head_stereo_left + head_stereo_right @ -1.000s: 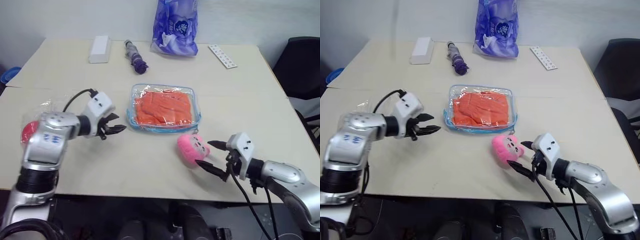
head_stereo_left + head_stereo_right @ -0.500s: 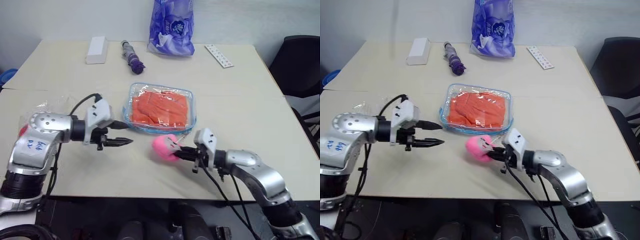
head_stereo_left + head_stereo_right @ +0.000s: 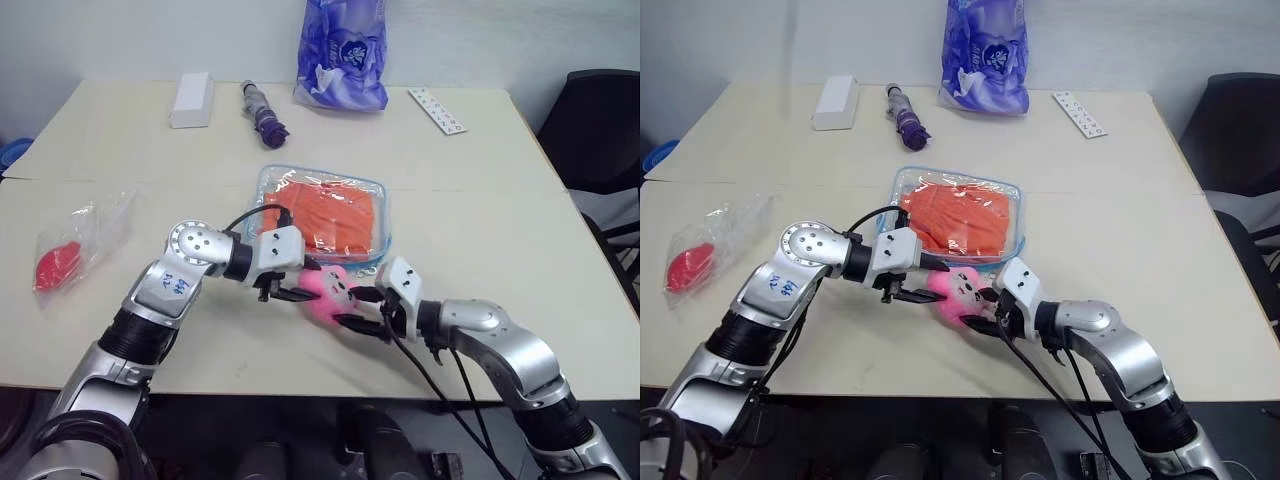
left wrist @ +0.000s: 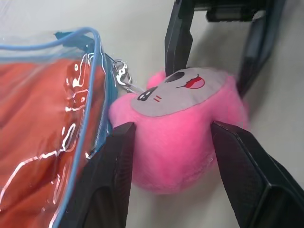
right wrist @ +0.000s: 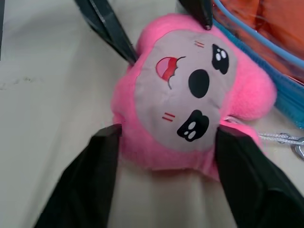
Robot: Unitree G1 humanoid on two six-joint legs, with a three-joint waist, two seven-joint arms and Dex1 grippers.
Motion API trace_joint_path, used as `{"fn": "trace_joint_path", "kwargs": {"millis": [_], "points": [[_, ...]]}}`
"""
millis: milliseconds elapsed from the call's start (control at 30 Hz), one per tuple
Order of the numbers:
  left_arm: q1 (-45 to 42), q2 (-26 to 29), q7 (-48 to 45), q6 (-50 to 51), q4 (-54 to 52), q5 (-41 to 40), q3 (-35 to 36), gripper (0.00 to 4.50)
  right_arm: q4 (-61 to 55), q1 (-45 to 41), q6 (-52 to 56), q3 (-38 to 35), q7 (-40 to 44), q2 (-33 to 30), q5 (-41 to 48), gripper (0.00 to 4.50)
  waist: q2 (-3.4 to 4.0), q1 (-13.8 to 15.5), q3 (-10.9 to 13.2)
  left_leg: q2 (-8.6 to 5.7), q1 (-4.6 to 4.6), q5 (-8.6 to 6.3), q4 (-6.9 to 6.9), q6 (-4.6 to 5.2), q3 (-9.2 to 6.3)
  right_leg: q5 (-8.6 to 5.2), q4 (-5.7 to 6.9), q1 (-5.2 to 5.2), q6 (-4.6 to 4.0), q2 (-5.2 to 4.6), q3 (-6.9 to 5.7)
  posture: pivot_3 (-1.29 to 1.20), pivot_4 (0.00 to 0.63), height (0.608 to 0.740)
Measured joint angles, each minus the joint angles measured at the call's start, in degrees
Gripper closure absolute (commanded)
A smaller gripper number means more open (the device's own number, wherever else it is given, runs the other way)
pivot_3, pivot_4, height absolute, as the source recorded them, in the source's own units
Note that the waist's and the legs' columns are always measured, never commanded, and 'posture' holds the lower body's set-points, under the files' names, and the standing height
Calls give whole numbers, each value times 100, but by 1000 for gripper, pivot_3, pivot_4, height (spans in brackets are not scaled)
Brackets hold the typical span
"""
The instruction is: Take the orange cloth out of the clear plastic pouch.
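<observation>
Orange cloth (image 3: 335, 213) lies folded inside the clear plastic pouch (image 3: 372, 186), which rests flat mid-tabletop (image 3: 480, 190) with its blue zipper edge closed; the pink plush toy (image 3: 325, 292) sits just beside the pouch's near edge, a small metal clasp (image 4: 122, 72) between them. Left gripper (image 4: 173, 135) has its fingers spread on either side of the toy, touching its flanks; right gripper (image 5: 166, 135) straddles the same toy from the opposite side, likewise spread. A thin bag with a red item (image 3: 60, 262) lies well apart on the left.
</observation>
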Motion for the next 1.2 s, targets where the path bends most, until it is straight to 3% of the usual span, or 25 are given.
{"fn": "trace_joint_path", "kwargs": {"millis": [267,400,600,700,800,1033,1200], "points": [[-174,1,-428,-744,586,417,-318,1874,-800,-252,453,-1083,-11,-575,552,832,0,27,0,-3,-2,-2,7,4,-18,0,-5,0,1,-6,-12,0,150,740],[-216,-88,-473,-942,819,511,-346,2779,-65,-580,-920,-707,284,-1471,-654,791,-1,43,-1,-10,-5,-8,3,15,-12,1,-18,10,3,-2,-7,0,150,740],[-250,-133,-535,-1019,901,523,-302,4422,2122,-1247,-3867,211,92,-1214,-2469,791,-3,-2,-2,-4,-2,-5,2,12,36,2,-8,7,3,-2,-4,0,150,740],[-217,-123,-538,-997,823,521,-282,4467,2897,-1482,-4614,327,73,-1041,-2826,791,-2,-2,-1,1,-1,-3,4,9,40,2,-7,3,3,-2,-6,0,150,740],[-162,-112,-483,-915,760,523,-252,4500,3340,-1648,-5125,327,75,-915,-3000,1363,-2,-1,-1,2,0,-3,13,9,37,2,-7,1,3,-5,-9,0,150,740],[-79,-52,-288,-822,679,561,-224,4500,3756,-1702,-5692,316,219,-883,-3121,3728,-2,0,-1,5,1,-3,14,9,26,2,-4,1,3,-6,-7,0,150,740],[-69,-33,-260,-816,657,569,-224,4500,3756,-1702,-5705,247,383,-883,-3089,3883,-2,-1,-1,6,1,-3,14,9,8,2,1,1,3,-6,-2,0,150,740]]}}
